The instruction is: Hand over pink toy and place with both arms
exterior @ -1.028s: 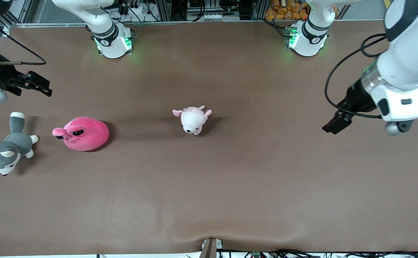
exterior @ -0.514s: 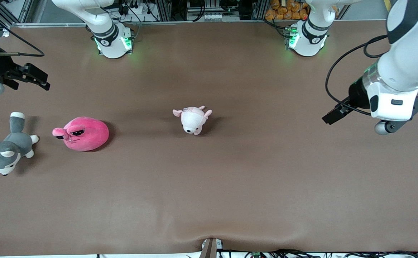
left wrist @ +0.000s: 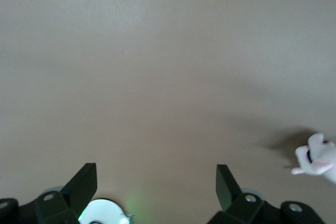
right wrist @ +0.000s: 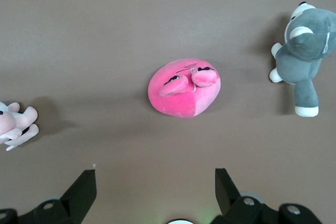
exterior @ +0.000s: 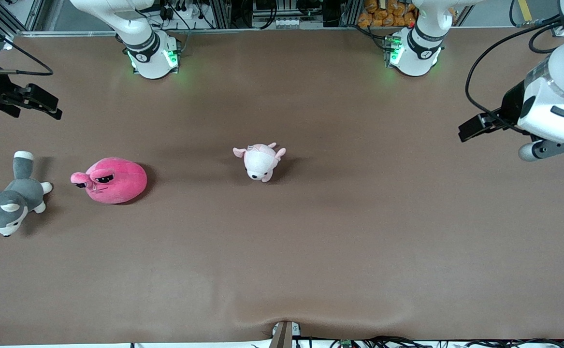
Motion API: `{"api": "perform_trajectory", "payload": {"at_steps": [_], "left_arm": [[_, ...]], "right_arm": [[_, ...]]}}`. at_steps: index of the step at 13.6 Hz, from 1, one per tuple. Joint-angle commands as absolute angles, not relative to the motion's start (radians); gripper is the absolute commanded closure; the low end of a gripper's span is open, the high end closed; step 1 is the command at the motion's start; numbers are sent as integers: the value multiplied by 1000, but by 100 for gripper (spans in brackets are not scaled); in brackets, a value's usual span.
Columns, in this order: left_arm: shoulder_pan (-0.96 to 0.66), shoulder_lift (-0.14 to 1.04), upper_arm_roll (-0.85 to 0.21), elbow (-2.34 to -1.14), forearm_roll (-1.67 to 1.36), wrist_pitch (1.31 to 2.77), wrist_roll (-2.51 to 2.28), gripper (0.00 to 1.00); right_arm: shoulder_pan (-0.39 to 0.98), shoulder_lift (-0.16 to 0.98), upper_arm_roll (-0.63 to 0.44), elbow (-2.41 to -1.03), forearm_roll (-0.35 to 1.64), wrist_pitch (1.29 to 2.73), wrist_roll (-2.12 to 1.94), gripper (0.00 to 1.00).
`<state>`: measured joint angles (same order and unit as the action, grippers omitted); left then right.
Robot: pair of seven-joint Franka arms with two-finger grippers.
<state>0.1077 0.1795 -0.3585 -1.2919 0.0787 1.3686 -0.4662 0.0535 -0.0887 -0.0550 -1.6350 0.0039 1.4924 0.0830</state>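
A brown table [exterior: 310,251] seen from above, with two white robot arms whose bases stand along its upper edge. Three plush toys lie on the table. The pink toy [exterior: 112,180], a bright hot-pink round blob with two stalk eyes and dark pupils, rests on the table toward the right arm's end, untouched by either gripper. Just beside it, closer still to that end of the table and slightly nearer to the front camera, lies a grey-and-white husky plush [exterior: 11,200] on its side. Near the middle of the table, well apart from both, sits a small pale pink-and-white plush animal [exterior: 260,160].

The right gripper [exterior: 45,102] hangs in the air over the table's edge at the right arm's end, above the stretch of table beside the husky. In the right wrist view its two black fingers [right wrist: 84,192] are spread wide with nothing between them, and the pink toy [right wrist: 185,87] lies below, between the husky plush [right wrist: 305,56] and the small pale plush [right wrist: 16,124].

The left gripper [exterior: 472,128] hangs over bare table near the left arm's end, well apart from every toy. In the left wrist view its fingers [left wrist: 84,184] are also spread wide and empty, over plain tabletop, with the small pale plush [left wrist: 317,158] at the frame's edge
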Motion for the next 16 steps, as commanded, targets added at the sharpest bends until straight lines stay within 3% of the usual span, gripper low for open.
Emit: {"api": "perform_trajectory", "payload": {"at_steps": [1, 8, 13, 16], "left_arm": [[121, 144, -362, -1345, 97, 1374, -411, 0], [120, 114, -357, -1384, 97, 1399, -361, 0], [3, -116, -183, -1681, 84, 1538, -276, 0], [5, -132, -187, -1684, 81, 1532, -276, 0]], "right_arm": [[18, -120, -48, -1657, 35, 1485, 116, 0], [6, -114, -48, -1657, 35, 1477, 117, 0], [6, -112, -49, -1655, 34, 1479, 117, 0], [6, -112, -48, -1655, 34, 1485, 114, 0]]}}
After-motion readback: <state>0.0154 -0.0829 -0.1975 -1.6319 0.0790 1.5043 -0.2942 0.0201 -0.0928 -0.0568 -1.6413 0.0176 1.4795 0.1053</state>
